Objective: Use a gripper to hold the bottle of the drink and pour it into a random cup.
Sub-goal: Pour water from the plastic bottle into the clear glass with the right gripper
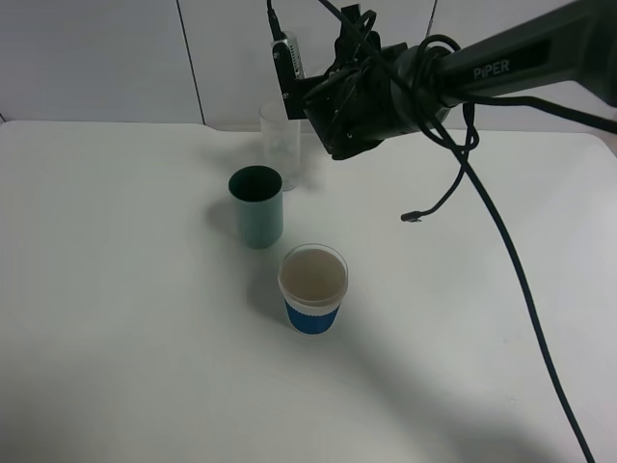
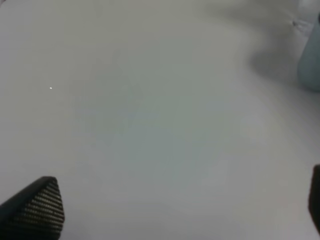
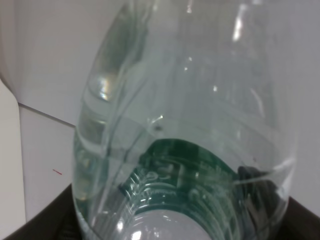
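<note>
My right gripper hangs high at the back of the table, right next to and above the clear glass cup. It is shut on the bottle of the drink, which fills the right wrist view: clear plastic with a dark green label, and the black jaws show at either side of it. In the exterior high view the gripper hides most of the bottle. My left gripper is open and empty over bare table; both of its fingertips show. It is out of the exterior high view.
A teal opaque cup stands in front of the glass and also shows in the left wrist view. A white paper cup with a blue sleeve stands nearer the front. A black cable hangs from the right arm across the white table.
</note>
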{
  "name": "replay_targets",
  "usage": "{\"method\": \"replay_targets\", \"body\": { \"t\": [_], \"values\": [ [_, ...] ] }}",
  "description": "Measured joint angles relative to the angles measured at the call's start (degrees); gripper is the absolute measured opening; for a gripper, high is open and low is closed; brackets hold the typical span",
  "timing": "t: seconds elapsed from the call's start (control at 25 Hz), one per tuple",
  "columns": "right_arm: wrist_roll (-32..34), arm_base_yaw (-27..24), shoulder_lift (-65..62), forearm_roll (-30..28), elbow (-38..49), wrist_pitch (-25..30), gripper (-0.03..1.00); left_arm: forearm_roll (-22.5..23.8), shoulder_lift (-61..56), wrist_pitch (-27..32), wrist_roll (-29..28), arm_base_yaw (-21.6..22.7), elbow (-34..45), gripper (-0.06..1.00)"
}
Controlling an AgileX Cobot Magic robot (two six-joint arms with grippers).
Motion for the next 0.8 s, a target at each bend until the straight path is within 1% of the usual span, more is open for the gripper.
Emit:
{"method": "replay_targets", "body": {
  "t": [0.8],
  "values": [
    [0.0,0.0,0.0,0.0,0.0,0.0,0.56,0.0,0.0,0.0,0.0,0.0,0.0,0.99]
  ]
}}
